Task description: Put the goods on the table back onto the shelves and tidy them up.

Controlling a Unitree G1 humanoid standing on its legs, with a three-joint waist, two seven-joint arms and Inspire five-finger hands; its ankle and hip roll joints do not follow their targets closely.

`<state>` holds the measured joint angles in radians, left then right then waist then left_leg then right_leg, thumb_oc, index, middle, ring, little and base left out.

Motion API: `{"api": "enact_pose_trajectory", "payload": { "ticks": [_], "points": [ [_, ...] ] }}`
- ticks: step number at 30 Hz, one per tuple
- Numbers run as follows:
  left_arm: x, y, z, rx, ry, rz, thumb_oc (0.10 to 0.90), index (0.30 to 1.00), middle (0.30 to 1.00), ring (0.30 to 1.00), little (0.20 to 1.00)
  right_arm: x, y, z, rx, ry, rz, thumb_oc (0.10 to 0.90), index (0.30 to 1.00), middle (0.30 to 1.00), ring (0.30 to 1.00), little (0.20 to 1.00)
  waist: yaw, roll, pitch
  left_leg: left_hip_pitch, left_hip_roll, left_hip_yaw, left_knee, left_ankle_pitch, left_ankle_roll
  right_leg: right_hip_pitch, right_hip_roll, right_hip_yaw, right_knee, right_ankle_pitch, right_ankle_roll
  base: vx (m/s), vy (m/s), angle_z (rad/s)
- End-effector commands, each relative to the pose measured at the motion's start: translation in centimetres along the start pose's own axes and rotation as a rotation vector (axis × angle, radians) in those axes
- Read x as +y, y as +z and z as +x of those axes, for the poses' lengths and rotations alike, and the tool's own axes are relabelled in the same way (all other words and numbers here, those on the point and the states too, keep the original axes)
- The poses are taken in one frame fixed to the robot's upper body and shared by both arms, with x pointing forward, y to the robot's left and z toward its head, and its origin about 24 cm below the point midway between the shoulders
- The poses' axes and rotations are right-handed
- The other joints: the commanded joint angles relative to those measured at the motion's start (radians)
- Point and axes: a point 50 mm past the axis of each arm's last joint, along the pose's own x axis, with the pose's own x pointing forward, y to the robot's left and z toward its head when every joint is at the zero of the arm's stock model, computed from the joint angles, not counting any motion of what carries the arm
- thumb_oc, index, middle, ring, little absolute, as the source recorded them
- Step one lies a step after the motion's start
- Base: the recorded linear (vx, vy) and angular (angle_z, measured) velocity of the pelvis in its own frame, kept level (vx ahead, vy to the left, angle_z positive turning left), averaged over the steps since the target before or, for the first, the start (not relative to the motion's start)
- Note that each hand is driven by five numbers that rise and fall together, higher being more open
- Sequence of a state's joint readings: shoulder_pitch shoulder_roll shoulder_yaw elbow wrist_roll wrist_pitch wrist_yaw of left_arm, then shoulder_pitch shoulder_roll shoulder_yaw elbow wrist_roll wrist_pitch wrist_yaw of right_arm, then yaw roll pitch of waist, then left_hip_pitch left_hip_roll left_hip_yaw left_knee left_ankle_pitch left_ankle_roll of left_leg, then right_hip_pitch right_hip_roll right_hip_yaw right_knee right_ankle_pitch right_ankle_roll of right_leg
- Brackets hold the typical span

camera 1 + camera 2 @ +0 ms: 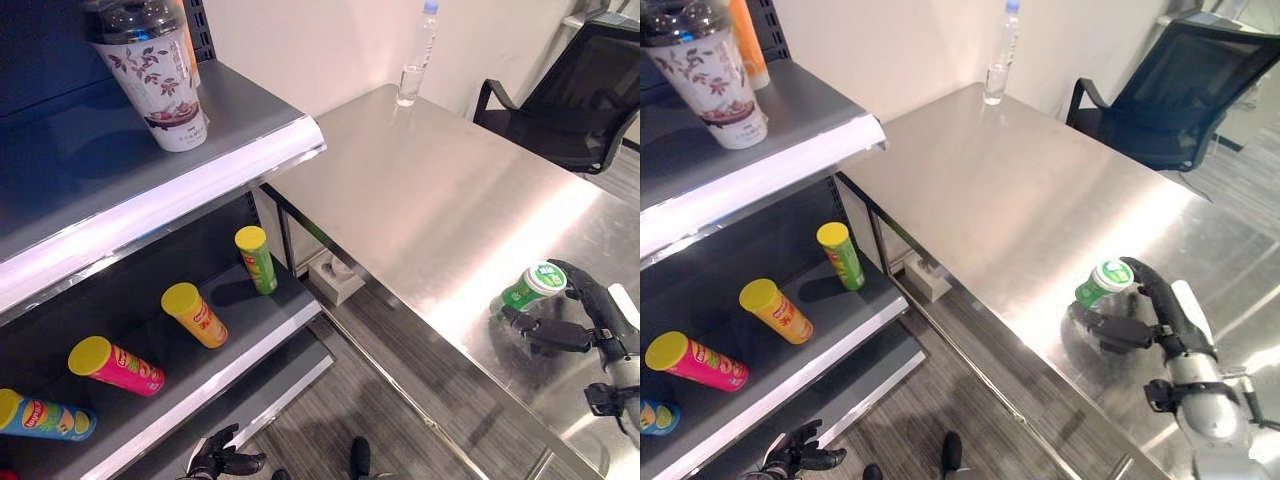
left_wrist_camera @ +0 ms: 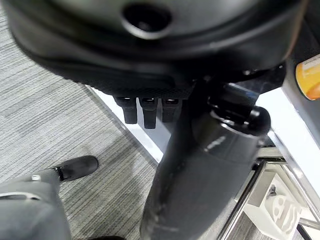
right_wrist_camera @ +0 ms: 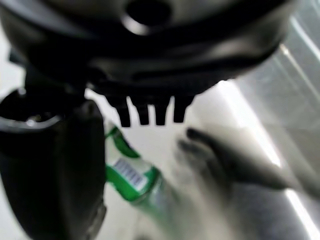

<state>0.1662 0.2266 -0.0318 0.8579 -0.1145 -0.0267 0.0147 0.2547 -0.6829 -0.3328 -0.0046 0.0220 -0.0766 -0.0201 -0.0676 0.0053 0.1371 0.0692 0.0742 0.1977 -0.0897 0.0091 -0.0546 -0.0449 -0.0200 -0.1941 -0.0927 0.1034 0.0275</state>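
— Where is the green can?

— On the steel table near its front edge, upright, between the thumb and curved fingers of the right hand — whether they actually grip it, I cannot tell.

— And the left hand?

— In the air in front of the shelf, fingers loosely spread, holding nothing. Four tubes stand on that shelf; a cup stands above.

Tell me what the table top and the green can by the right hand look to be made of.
The table looks like brushed stainless steel: silver-grey, with a soft streaked glare and blurred reflections. The green can, standing between the right hand's thumb and fingers, appears to be a printed tube, cardboard or thin metal, under a pale lid that is likely plastic; its glossy green label is the only sign, so the body stays uncertain.
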Motion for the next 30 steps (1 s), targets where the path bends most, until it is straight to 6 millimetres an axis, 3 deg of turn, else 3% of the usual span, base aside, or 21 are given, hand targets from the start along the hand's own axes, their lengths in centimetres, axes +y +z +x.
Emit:
{"api": "enact_pose_trajectory", "payload": {
  "ticks": [1, 8, 9, 10, 11, 22, 30],
  "points": [
    [2.6, 2.3, 0.5, -0.080, 0.088, 0.066, 0.800, 0.900, 0.900, 0.900, 0.900, -2.4, 3.3, 1.8, -0.171, -0.191, -0.031, 0.800, 0.900, 0.900, 0.900, 0.900, 0.020, -0.055, -0.030, 0.004, 0.035, -0.045, 0.002, -0.024, -0.049, 0.055, -0.103, 0.035, 0.042, -0.103, 0.153, 0.02, 0.000, 0.07],
    [2.4, 2.0, 0.5, -0.070, 0.090, 0.068, 0.800, 0.900, 0.900, 0.900, 0.900, -1.1, 3.1, 1.9, -0.162, -0.221, 0.001, 0.800, 0.900, 0.900, 0.900, 0.900, 0.031, -0.051, -0.030, 0.009, 0.031, -0.055, 0.002, -0.028, -0.047, 0.068, -0.102, 0.026, 0.038, -0.110, 0.150, 0.01, 0.000, 0.09],
    [2.4, 2.0, 0.5, -0.071, 0.089, 0.067, 0.800, 0.900, 0.900, 0.900, 0.900, -0.9, 3.0, 2.0, -0.155, -0.220, 0.001, 0.551, 0.526, 0.526, 0.526, 0.526, 0.035, -0.050, -0.031, 0.010, 0.030, -0.057, 0.002, -0.028, -0.047, 0.071, -0.102, 0.023, 0.037, -0.110, 0.150, 0.01, 0.000, 0.03],
    [2.4, 2.0, 0.5, -0.071, 0.089, 0.067, 0.800, 0.900, 0.900, 0.900, 0.900, -0.9, 3.0, 2.0, -0.156, -0.220, 0.001, 0.551, 0.526, 0.526, 0.526, 0.526, 0.035, -0.050, -0.031, 0.010, 0.030, -0.057, 0.002, -0.028, -0.047, 0.071, -0.102, 0.023, 0.037, -0.110, 0.150, 0.00, 0.000, 0.00],
    [2.4, 2.0, 0.5, -0.071, 0.088, 0.070, 0.800, 0.900, 0.900, 0.900, 0.900, -0.7, 3.0, 2.0, -0.154, -0.227, 0.007, 0.400, 0.300, 0.300, 0.300, 0.300, 0.036, -0.049, -0.030, 0.010, 0.031, -0.059, 0.002, -0.028, -0.048, 0.073, -0.103, 0.022, 0.037, -0.111, 0.149, 0.00, 0.000, 0.00],
    [2.5, 2.1, 0.5, -0.070, 0.096, 0.076, 0.800, 0.900, 0.900, 0.900, 0.900, -1.0, 3.7, 1.9, -0.186, -0.287, 0.024, 0.400, 0.300, 0.300, 0.300, 0.300, 0.040, -0.046, -0.032, 0.016, 0.031, -0.061, 0.002, -0.031, -0.047, 0.084, -0.106, 0.012, 0.035, -0.114, 0.149, 0.00, 0.001, 0.03],
    [2.6, 2.6, 0.5, -0.087, 0.096, 0.083, 0.800, 0.900, 0.900, 0.900, 0.900, -3.6, 8.5, 2.2, -0.416, -0.386, 0.105, 0.400, 0.300, 0.300, 0.300, 0.300, 0.044, -0.045, -0.044, 0.023, 0.030, -0.064, 0.002, -0.035, -0.048, 0.095, -0.108, 0.007, 0.040, -0.121, 0.148, 0.00, 0.000, 0.00]
  ]
}}
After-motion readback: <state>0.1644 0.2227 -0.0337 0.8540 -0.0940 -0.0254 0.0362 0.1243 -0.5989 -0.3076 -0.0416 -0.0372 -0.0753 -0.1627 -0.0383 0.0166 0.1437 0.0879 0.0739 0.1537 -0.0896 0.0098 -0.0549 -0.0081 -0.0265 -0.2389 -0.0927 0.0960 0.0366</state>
